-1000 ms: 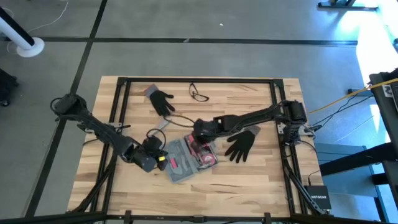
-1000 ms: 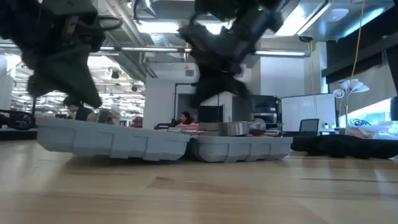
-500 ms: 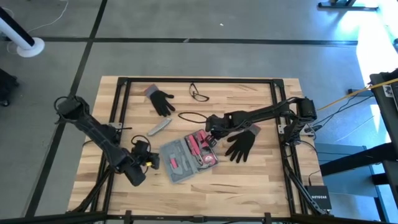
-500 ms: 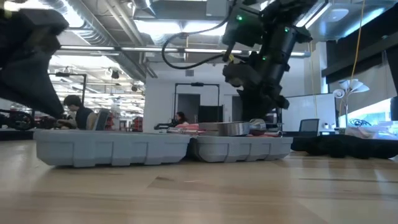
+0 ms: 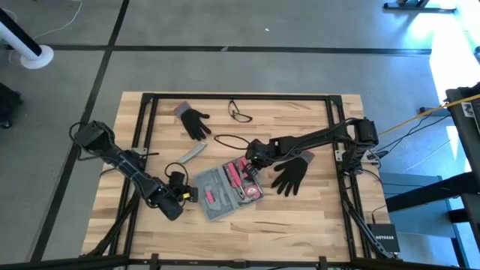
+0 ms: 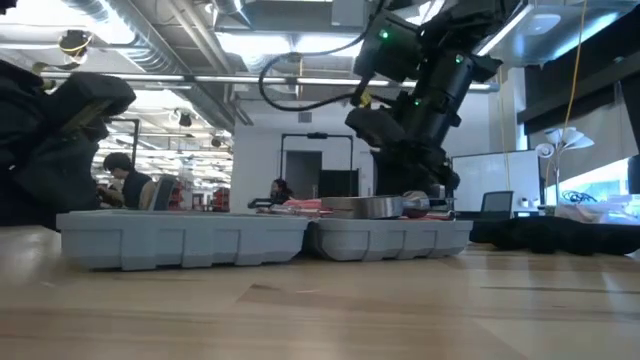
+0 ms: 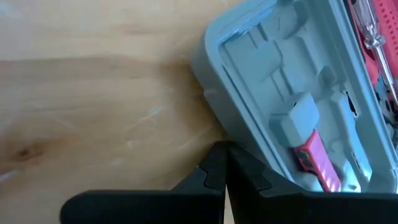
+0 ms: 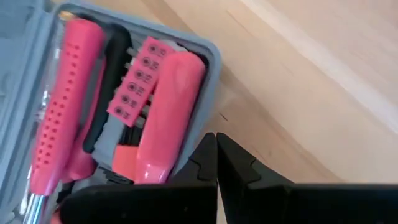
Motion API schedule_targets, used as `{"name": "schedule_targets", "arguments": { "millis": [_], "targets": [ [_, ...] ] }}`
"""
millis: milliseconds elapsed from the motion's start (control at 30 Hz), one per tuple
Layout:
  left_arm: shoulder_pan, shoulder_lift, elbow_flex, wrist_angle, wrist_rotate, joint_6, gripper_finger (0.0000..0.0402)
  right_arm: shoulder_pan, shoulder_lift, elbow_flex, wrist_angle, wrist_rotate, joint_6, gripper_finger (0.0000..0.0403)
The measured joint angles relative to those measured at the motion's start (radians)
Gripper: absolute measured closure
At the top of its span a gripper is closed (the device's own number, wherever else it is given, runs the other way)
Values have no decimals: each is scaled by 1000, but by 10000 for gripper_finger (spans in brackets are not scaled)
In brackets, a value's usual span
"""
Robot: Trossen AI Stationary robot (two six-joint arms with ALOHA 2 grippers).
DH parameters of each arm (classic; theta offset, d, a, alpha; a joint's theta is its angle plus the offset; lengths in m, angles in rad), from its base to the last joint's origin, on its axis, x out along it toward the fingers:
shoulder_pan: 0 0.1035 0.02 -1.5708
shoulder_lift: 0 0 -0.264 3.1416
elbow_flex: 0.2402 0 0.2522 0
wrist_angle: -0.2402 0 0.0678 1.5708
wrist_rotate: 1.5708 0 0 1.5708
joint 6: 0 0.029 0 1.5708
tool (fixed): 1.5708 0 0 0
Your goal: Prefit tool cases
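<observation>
Beside open tool case [image 5: 227, 190], both arms low.

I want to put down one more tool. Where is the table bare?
The table is bare along the near edge below the tool case, and at the far right beyond the glasses. The middle is crowded with the case, both grippers and two gloves.

one tool case [image 5: 227, 192], two gloves [image 5: 194, 122]
</observation>
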Motion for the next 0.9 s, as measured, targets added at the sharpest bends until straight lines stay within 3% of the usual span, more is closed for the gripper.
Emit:
{"name": "schedule_targets", "arguments": {
  "millis": [433, 667, 800, 900],
  "targets": [
    [106, -18, 0, -34, 15, 149, 401, 137, 14, -2, -27, 0, 168, 403],
    [118, -116, -3, -216, -7, 174, 401, 210, -32, 0, 1, 27, 244, 403],
    [117, -155, -2, -231, 1, 224, 401, 192, -135, 3, -126, 141, 241, 403],
    [116, -150, -2, -164, 0, 231, 401, 177, -193, 3, -282, 131, 198, 403]
  ]
}}
